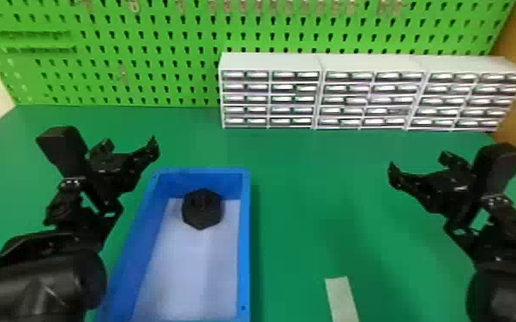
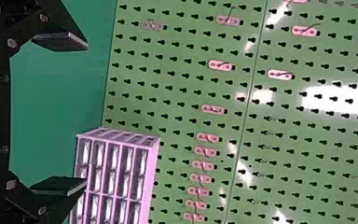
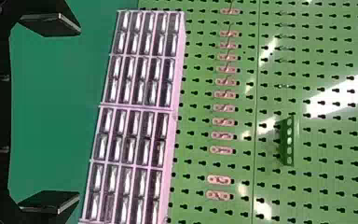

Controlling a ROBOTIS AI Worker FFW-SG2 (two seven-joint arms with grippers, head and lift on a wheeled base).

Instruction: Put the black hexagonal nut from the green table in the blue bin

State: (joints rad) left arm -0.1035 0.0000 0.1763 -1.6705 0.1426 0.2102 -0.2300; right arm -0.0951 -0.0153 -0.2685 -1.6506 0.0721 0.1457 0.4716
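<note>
Pale strip (image 1: 342, 299) on green tabletop (image 1: 321, 192), right of blue bin (image 1: 245, 240). Black nut (image 1: 202, 208) inside bin, toward its far edge; task looks done. Probably stiff, fairly light, not fragile; smooth flanks may slip, so best pinched across opposite flats. Left gripper (image 2: 86, 115) beside bin's far left corner, right gripper (image 3: 79, 113) over tabletop's right side: both spread, empty. Drawers (image 1: 270, 98) along tabletop's far edge.

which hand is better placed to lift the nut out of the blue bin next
Likely left: the left hand is open by the far end of the blue bin, where the black hexagonal nut lies; the right hand, also open, is farther off.
</note>
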